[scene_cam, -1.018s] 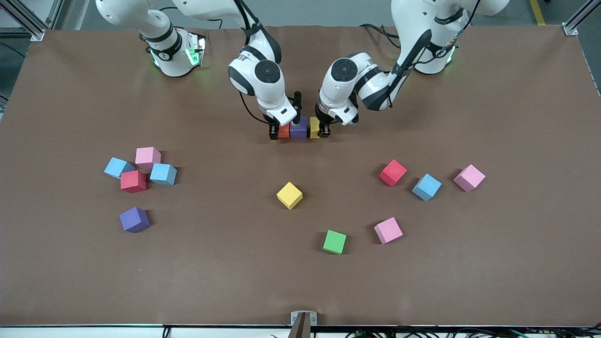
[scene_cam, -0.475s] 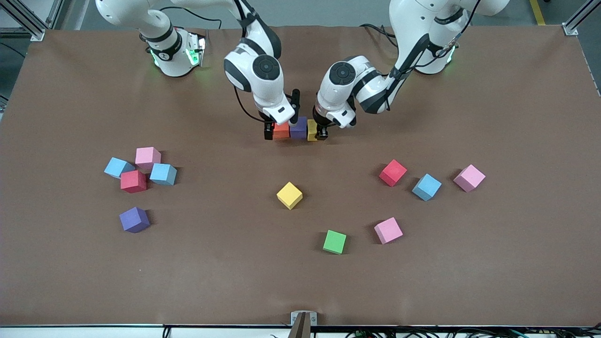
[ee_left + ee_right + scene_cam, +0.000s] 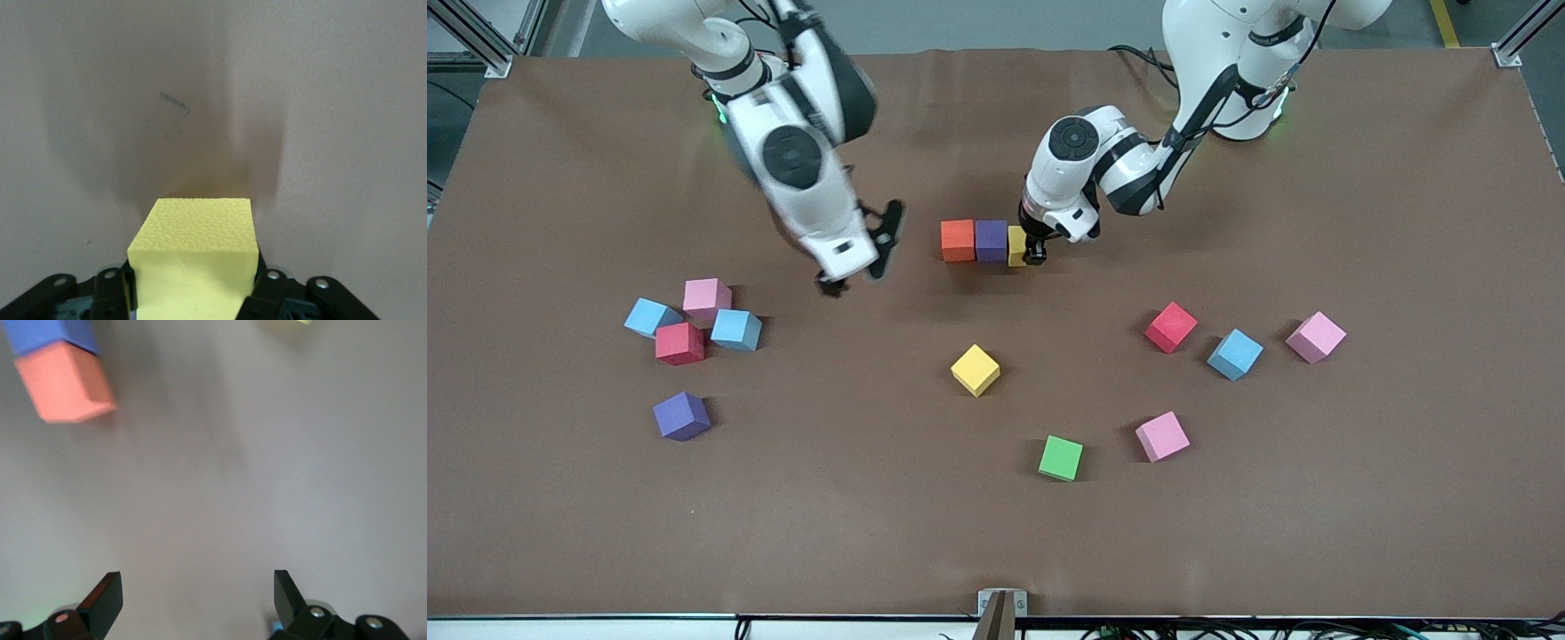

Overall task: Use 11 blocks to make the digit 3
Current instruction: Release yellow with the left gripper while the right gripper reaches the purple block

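Since a second ago the right gripper (image 3: pixel 852 277) has left the orange block (image 3: pixel 958 240) and swung away toward the right arm's end of the table; it now hangs over bare table between the short row and a cluster of four blocks, its fingers spread wide and empty. The left gripper (image 3: pixel 1036 252) stays low at the row's other end, its jaws around the yellow block (image 3: pixel 193 263); they appear to be just starting to loosen, so whether it still grips firmly cannot be told.

The row is the landmark: orange block, purple block (image 3: pixel 991 240) and yellow block, touching side to side, forming one bar of the digit 3. The bar's long axis runs from one arm's end of the table to the other.

Nearer the front camera than the row lie loose blocks: a second yellow block (image 3: pixel 975 370) almost straight below it, a green block (image 3: pixel 1060 458) and pink block (image 3: pixel 1162 436) lower still. Toward the right arm's end sit the cluster (image 3: pixel 692 318) and a lone purple block (image 3: pixel 681 415); toward the left arm's end, red, blue and pink blocks.

The right gripper is nearer the cluster, a likely next pick
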